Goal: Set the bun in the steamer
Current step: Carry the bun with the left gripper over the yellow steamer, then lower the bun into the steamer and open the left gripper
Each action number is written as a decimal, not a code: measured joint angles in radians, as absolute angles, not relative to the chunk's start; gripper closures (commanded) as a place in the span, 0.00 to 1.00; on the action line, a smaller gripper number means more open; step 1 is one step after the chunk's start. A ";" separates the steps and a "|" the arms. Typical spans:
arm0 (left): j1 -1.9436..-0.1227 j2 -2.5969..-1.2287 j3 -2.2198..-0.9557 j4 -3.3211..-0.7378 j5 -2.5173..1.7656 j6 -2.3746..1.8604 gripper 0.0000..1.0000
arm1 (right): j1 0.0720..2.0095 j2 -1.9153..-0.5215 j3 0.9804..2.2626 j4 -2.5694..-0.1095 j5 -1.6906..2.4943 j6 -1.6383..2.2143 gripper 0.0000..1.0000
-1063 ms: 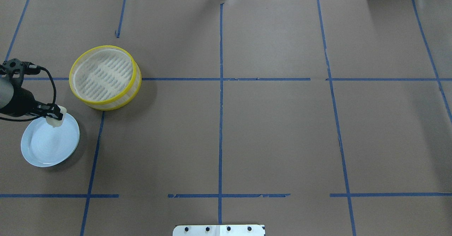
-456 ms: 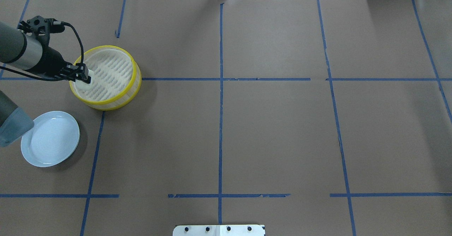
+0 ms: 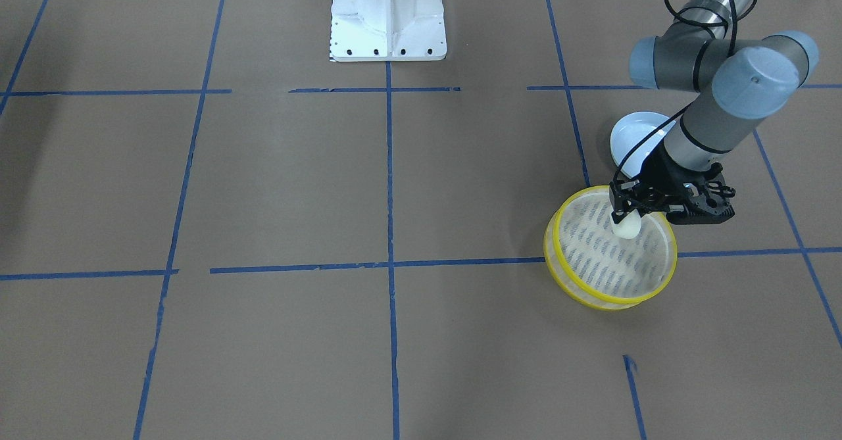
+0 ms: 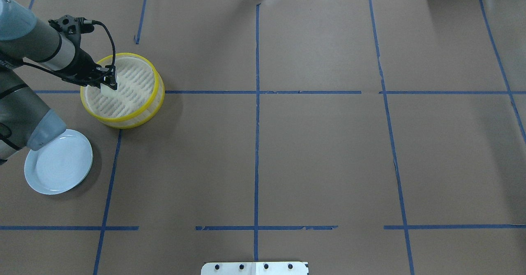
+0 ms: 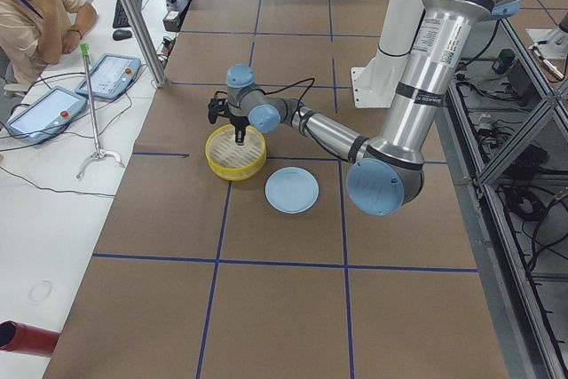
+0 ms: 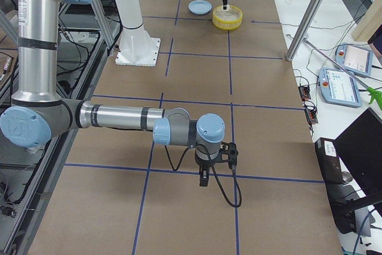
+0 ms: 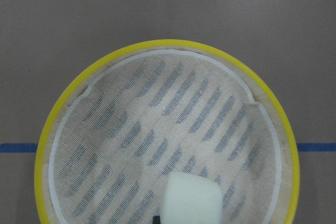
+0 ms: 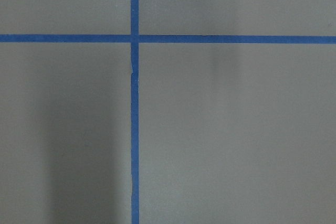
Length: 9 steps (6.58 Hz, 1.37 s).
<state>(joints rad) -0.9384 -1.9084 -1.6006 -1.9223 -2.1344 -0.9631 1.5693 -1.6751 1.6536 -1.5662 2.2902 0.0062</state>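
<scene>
The steamer (image 4: 158, 91) is a round yellow-rimmed basket with a woven beige floor, at the table's left. It also shows in the front view (image 3: 556, 256) and the left wrist view (image 7: 47, 145). My left gripper (image 4: 107, 82) is shut on the bun (image 4: 109, 87), a small cream-white lump. It holds the bun over the near-left part of the steamer's floor (image 3: 625, 228), and I cannot tell whether bun and floor touch. The bun shows at the bottom of the left wrist view (image 7: 193, 200). My right gripper (image 6: 203, 178) hangs low over bare table, and I cannot tell whether it is open or shut.
A pale blue plate (image 4: 58, 162) lies empty on the table, near-left of the steamer. Brown paper with blue tape lines (image 4: 257, 92) covers the table. The robot's white base plate (image 3: 388, 16) sits at the table's near edge.
My left gripper has carried the bun from over the blue plate to over the steamer, then a little further in over its floor.
</scene>
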 measured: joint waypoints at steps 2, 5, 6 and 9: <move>-0.928 -1.958 -1.529 -1.923 -2.099 -1.013 0.62 | 1.569 -1.675 1.654 -1.566 2.290 0.006 0.00; -0.872 -1.971 -1.508 -1.919 -2.058 -1.076 0.59 | 1.569 -1.675 1.654 -1.566 2.290 0.006 0.00; -0.857 -1.971 -1.510 -1.918 -2.048 -1.087 0.45 | 1.569 -1.675 1.654 -1.566 2.290 0.006 0.00; -0.849 -1.969 -1.518 -1.918 -2.040 -1.092 0.01 | 1.569 -1.675 1.654 -1.566 2.290 0.006 0.00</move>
<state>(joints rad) -0.8490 -1.9688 -1.5176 -1.9179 -2.0397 -1.0925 1.5693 -1.6751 1.6536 -1.5662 2.2902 0.0061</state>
